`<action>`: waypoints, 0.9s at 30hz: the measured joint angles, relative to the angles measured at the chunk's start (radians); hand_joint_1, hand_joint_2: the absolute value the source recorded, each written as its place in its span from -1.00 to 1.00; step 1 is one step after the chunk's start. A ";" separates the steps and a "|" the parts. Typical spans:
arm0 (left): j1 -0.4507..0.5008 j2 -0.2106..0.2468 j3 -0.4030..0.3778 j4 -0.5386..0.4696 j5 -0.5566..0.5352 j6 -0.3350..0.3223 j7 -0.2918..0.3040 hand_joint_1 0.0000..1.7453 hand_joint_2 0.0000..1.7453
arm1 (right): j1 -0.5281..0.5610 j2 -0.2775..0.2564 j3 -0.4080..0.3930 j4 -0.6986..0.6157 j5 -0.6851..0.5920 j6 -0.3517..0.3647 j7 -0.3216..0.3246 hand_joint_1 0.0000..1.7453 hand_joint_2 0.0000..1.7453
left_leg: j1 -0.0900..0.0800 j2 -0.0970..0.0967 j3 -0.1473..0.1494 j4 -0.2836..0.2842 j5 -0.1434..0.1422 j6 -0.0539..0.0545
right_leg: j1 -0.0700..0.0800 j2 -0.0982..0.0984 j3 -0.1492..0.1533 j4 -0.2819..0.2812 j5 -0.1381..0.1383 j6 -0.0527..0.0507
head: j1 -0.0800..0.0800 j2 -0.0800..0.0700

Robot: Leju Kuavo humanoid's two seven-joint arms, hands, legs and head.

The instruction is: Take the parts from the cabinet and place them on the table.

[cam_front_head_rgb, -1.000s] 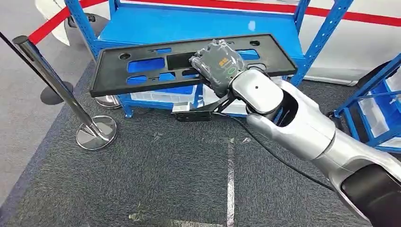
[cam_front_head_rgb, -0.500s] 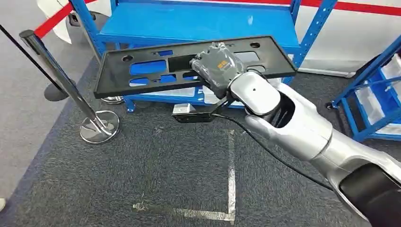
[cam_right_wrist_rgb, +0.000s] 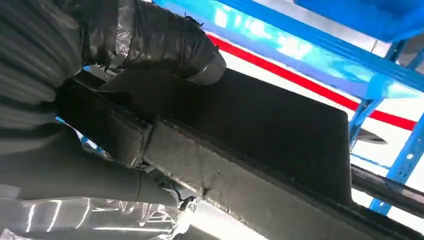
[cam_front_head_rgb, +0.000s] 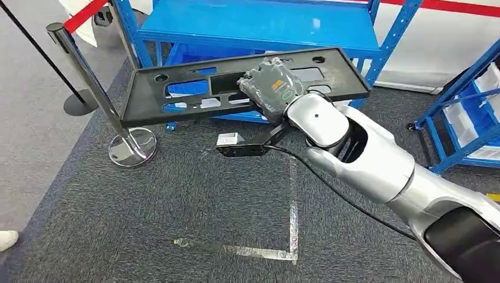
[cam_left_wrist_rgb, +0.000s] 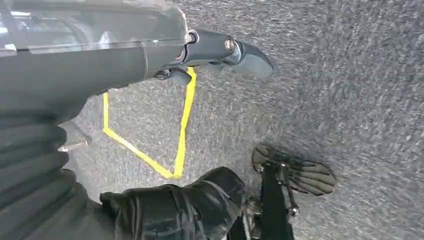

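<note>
Stanchion post point(cam_front_head_rgb: 88, 76) standing off the panel's far end, my left hand point(cam_left_wrist_rgb: 220, 52) hanging over grey carpet point(cam_left_wrist_rgb: 350, 75), fingers apart, gripping nothing, my right hand point(cam_front_head_rgb: 272, 87) clamping the long black panel point(cam_front_head_rgb: 177, 88) mid-length, panel riding level in front of the blue cabinet point(cam_front_head_rgb: 259, 26)

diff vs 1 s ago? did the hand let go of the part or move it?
No release. The right hand grips the black part as before, at the same spot along its near edge, held level. The whole scene has slid up and right in the head view: blue rack, stanchion and floor tape together, so the camera moved.
</note>
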 joint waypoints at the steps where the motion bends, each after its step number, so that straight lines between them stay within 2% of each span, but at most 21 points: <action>1: 0.002 0.000 0.000 0.000 0.000 0.000 0.000 -1.00 1.00 | 0.000 0.000 0.000 0.000 0.000 0.000 0.000 0.84 1.00 | 0.007 -0.001 0.001 -0.015 0.017 -0.005 | 0.004 0.002 -0.009 0.012 0.021 0.009 | 0.002 0.000; 3: 0.002 0.000 0.000 0.000 0.000 0.000 0.000 -1.00 1.00 | -0.002 -0.001 0.000 0.002 0.002 0.001 0.002 0.84 1.00 | 0.011 -0.001 0.000 -0.037 0.049 -0.016 | 0.009 0.001 -0.020 -0.008 0.053 0.002 | 0.008 0.000; 4: 0.006 0.003 0.000 0.003 0.000 0.002 0.000 -1.00 1.00 | -0.001 -0.001 0.000 0.003 0.003 0.001 0.001 0.84 1.00 | 0.008 -0.001 -0.007 -0.046 0.046 -0.021 | -0.007 -0.005 -0.018 -0.037 0.073 -0.001 | 0.011 0.000; 5: 0.006 0.000 0.000 0.002 0.000 0.000 0.000 -1.00 1.00 | 0.000 0.000 0.002 0.003 0.002 0.002 0.000 0.84 1.00 | 0.007 -0.001 -0.018 -0.030 -0.001 -0.029 | -0.007 -0.006 -0.031 -0.047 0.093 0.000 | 0.009 0.000; 6: 0.006 -0.001 0.000 0.002 0.000 0.002 0.000 -1.00 1.00 | 0.000 0.000 0.002 0.003 0.002 0.001 -0.001 0.84 1.00 | 0.010 0.000 -0.031 0.021 -0.070 -0.033 | -0.010 -0.008 -0.046 -0.051 0.102 -0.006 | 0.006 0.000; 7: 0.006 0.000 -0.001 0.002 0.002 0.004 0.000 -1.00 1.00 | -0.001 0.000 0.002 0.003 0.002 0.002 -0.001 0.84 1.00 | 0.013 0.001 -0.042 0.091 -0.133 -0.039 | -0.012 -0.007 -0.061 -0.050 0.116 -0.005 | 0.004 0.000; 8: 0.005 0.000 -0.001 0.002 0.003 0.005 0.000 -1.00 1.00 | -0.001 0.000 0.002 0.004 0.003 0.002 -0.001 0.84 1.00 | 0.016 0.001 -0.049 0.157 -0.172 -0.045 | -0.013 -0.008 -0.075 -0.050 0.127 -0.004 | 0.004 0.000; 9: 0.006 0.000 -0.001 0.003 0.005 0.005 0.000 -1.00 1.00 | 0.000 0.000 0.002 0.005 0.003 0.002 -0.001 0.84 1.00 | 0.018 0.001 -0.054 0.219 -0.174 -0.050 | -0.015 -0.008 -0.090 -0.048 0.138 -0.002 | 0.003 0.000; 11: 0.006 0.000 -0.001 0.003 0.006 0.005 0.000 -1.00 1.00 | 0.002 0.000 0.003 0.007 0.003 0.002 -0.001 0.84 1.00 | 0.024 0.001 -0.037 0.266 -0.083 -0.061 | -0.022 -0.008 -0.126 -0.038 0.159 0.006 | 0.003 0.000; 12: 0.005 0.000 -0.001 0.003 0.006 0.005 0.000 -1.00 1.00 | 0.003 0.000 0.003 0.009 0.003 0.002 -0.001 0.84 1.00 | 0.028 0.001 -0.003 0.236 -0.036 -0.066 | -0.026 -0.009 -0.147 -0.030 0.169 0.012 | 0.003 0.000; 13: 0.004 0.000 -0.001 0.003 0.006 0.005 0.000 -1.00 1.00 | 0.003 0.000 0.003 0.011 0.003 0.002 -0.002 0.84 1.00 | 0.032 0.001 0.050 0.175 -0.026 -0.071 | -0.029 -0.009 -0.168 -0.018 0.176 0.019 | 0.003 0.000; 14: 0.001 0.000 -0.001 0.003 0.006 0.005 0.000 -1.00 1.00 | 0.003 0.000 0.003 0.012 0.003 0.002 -0.001 0.84 1.00 | 0.035 0.001 0.106 0.095 -0.084 -0.077 | -0.030 -0.009 -0.181 -0.005 0.182 0.026 | 0.002 0.000; 15: 0.000 0.000 -0.001 0.003 0.006 0.005 0.000 -1.00 1.00 | 0.002 -0.001 0.003 0.012 0.003 0.001 -0.001 0.84 1.00 | 0.026 -0.001 0.168 0.016 -0.133 -0.077 | -0.026 -0.008 -0.193 0.007 0.183 0.030 | 0.002 0.000; 16: -0.002 0.002 -0.001 0.003 0.005 0.005 0.000 -1.00 1.00 | 0.002 -0.002 0.003 0.013 0.003 0.001 0.000 0.84 1.00 | 0.024 -0.002 0.174 -0.010 -0.159 -0.052 | -0.022 -0.010 -0.197 0.014 0.189 0.036 | 0.005 0.000; 18: -0.003 0.002 -0.001 0.003 0.005 0.006 0.000 -1.00 1.00 | -0.001 -0.002 0.003 0.014 0.003 0.001 0.000 0.84 1.00 | 0.021 -0.002 0.163 -0.005 -0.151 -0.038 | -0.023 -0.010 -0.198 0.009 0.205 0.048 | 0.008 0.000; 19: -0.001 0.001 -0.001 0.003 0.005 0.006 0.000 -1.00 1.00 | 0.001 -0.002 0.003 0.015 0.003 0.001 0.000 0.84 1.00 | 0.024 0.001 0.159 -0.010 -0.141 -0.024 | -0.025 -0.009 -0.202 0.013 0.206 0.053 | 0.013 0.000; 21: 0.000 0.001 -0.001 0.003 0.005 0.006 0.002 -1.00 1.00 | 0.002 -0.003 0.003 0.017 0.003 0.002 -0.001 0.84 1.00 | 0.026 0.004 0.149 -0.010 -0.126 -0.010 | -0.030 -0.004 -0.228 0.081 0.133 0.061 | 0.019 0.000; 23: 0.000 0.001 -0.001 0.003 0.003 0.006 0.003 -1.00 1.00 | 0.002 -0.003 0.003 0.018 0.005 0.002 -0.002 0.84 1.00 | 0.024 0.005 0.128 -0.010 -0.110 -0.002 | -0.031 -0.003 -0.283 0.239 0.035 0.067 | 0.019 0.000; 24: 0.000 0.002 -0.001 0.003 0.003 0.006 0.005 -1.00 1.00 | 0.006 -0.004 0.003 0.019 0.006 0.002 -0.002 0.84 1.00 | 0.022 0.005 0.118 -0.009 -0.103 -0.001 | -0.031 -0.002 -0.300 0.304 0.006 0.069 | 0.018 0.000; 25: 0.001 0.002 -0.001 0.003 0.003 0.006 0.006 -1.00 1.00 | 0.010 -0.004 0.003 0.020 0.008 0.003 -0.002 0.84 1.00 | 0.021 0.005 0.109 -0.009 -0.096 -0.001 | -0.030 -0.002 -0.295 0.323 0.001 0.068 | 0.019 0.000; 27: 0.004 0.002 -0.001 0.003 0.002 0.006 0.008 -1.00 1.00 | 0.016 -0.005 0.003 0.022 0.011 0.003 -0.002 0.84 1.00 | 0.020 0.003 0.095 -0.008 -0.086 -0.005 | -0.030 -0.002 -0.223 0.237 0.037 0.062 | 0.019 0.000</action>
